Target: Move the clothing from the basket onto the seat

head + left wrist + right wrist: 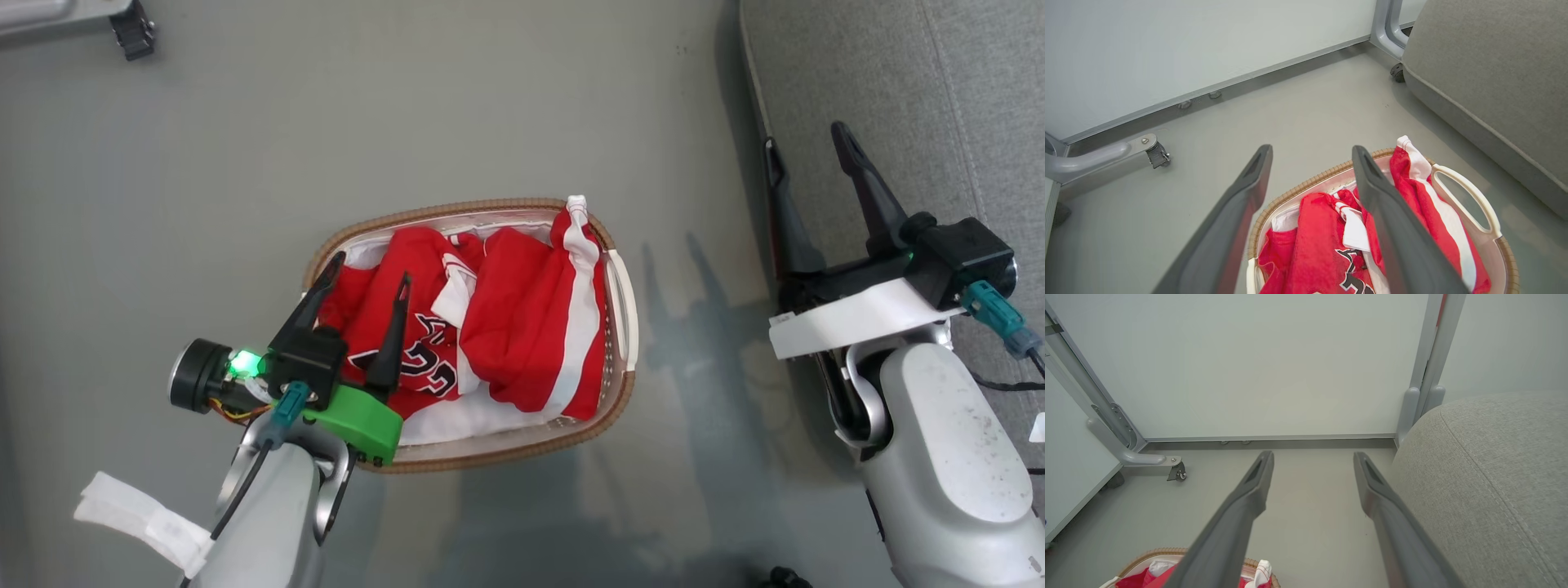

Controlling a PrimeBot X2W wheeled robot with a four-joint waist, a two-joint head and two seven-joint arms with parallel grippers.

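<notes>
Evidently no step of the transfer was done: the red basketball garments with white stripes and a black-and-white number [522,327] lay heaped inside the oval white perforated plastic basket with a brown woven-look rim [490,202], which stood on the grey floor [245,122] at the middle of the head view. The left gripper [372,268] hung over the basket's eight o'clock side, its two dark fingers spread and empty. The right gripper [807,139], likewise spread and empty, sat at three o'clock over the edge of the large grey woven-fabric seat [922,98], which occupied the two o'clock corner. A good pick would probably mean lowering the left fingers into a thick fold near the number and closing on cloth alone, clear of the rim and the plain white liner sheet [457,425] at the basket's six o'clock.
</notes>
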